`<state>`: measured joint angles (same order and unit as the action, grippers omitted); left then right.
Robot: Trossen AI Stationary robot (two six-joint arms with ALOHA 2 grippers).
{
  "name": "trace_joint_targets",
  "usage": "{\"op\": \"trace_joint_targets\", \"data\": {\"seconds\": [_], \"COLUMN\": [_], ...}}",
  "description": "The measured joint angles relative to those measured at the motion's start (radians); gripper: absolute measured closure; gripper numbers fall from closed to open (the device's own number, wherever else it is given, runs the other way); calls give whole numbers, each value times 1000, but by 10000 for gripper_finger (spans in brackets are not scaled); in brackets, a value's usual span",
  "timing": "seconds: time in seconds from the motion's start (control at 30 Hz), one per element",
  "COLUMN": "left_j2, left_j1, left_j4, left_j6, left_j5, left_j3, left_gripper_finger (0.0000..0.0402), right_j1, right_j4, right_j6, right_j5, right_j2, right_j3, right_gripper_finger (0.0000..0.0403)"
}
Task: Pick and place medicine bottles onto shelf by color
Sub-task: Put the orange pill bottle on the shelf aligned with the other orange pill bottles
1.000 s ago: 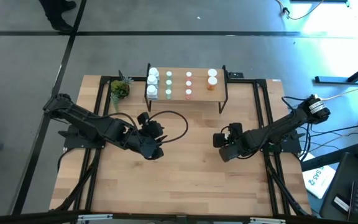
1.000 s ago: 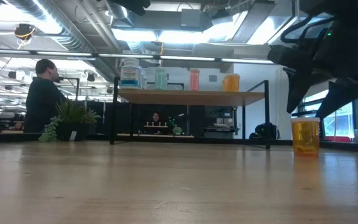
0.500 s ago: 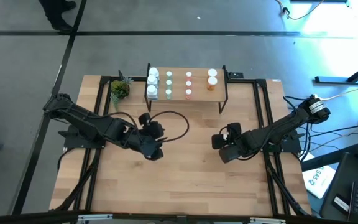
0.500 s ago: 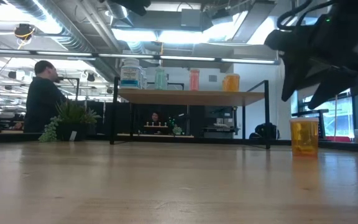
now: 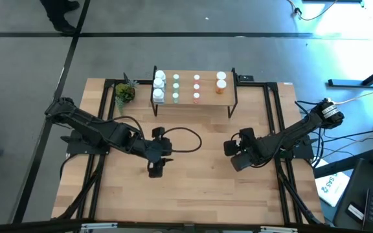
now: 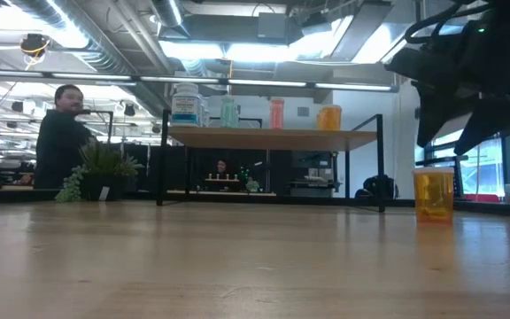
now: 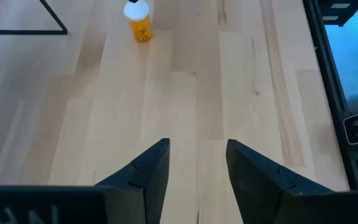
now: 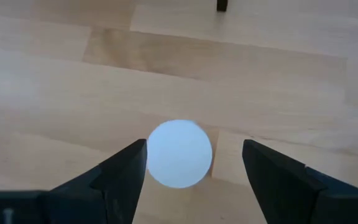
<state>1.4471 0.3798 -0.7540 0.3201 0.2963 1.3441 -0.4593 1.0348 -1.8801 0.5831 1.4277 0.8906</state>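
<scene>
An orange translucent medicine bottle with a white cap [image 6: 435,194] stands upright on the light-wood tabletop [image 5: 193,188], at the right of the low view. In the right wrist view its round white cap [image 8: 179,154] sits between the two dark fingers of the right gripper [image 8: 194,163], with a clear gap only on its right side; the jaws stand open above it and touch nothing. In the high view this gripper [image 5: 234,154] lies right of centre, and the bottle itself is hidden beneath it. The left wrist view shows the same bottle [image 7: 140,22] far off near the top of the frame, on bare wood.

The left gripper [image 5: 156,169] is left of centre in the high view, well above the table. In its own wrist view the left gripper's fingers [image 7: 146,174] stand apart with only bare wood between them; it is open and holds nothing.

The low light-wood shelf on thin black legs [image 5: 206,98] stands at the upper middle of the high view. On it, white bottles [image 5: 158,85] stand in a column at its left end, then pale green bottles [image 5: 176,87], pink-red bottles [image 5: 196,87], and orange bottles with white caps [image 5: 221,81] toward the right.

A small green potted plant [image 5: 125,92] sits just left of the shelf. In the low view a person in dark clothes [image 6: 58,142] stands beyond the table at the left.
</scene>
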Motion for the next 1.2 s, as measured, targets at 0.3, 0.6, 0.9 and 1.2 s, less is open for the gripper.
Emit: {"op": "trace_joint_targets", "data": {"seconds": [0.3, 0.6, 0.9, 1.2], "left_j2": [0, 0, 0, 0], "left_j1": [0, 0, 0, 0], "left_j4": [0, 0, 0, 3], "left_j6": [0, 1, 1, 2], "left_j5": [1, 2, 2, 2], "left_j3": [0, 0, 0, 0], "left_gripper_finger": [250, 250, 250, 250], "right_j1": [-41, -48, -48, -11], "right_j4": [0, -2, 12, 266], "right_j6": [-44, -60, 45, 117], "right_j5": [24, 17, 71, -3], "right_j2": [0, 0, 10, 150], "right_j3": [0, 0, 127, 346], "right_gripper_finger": [136, 136, 136, 136]}}
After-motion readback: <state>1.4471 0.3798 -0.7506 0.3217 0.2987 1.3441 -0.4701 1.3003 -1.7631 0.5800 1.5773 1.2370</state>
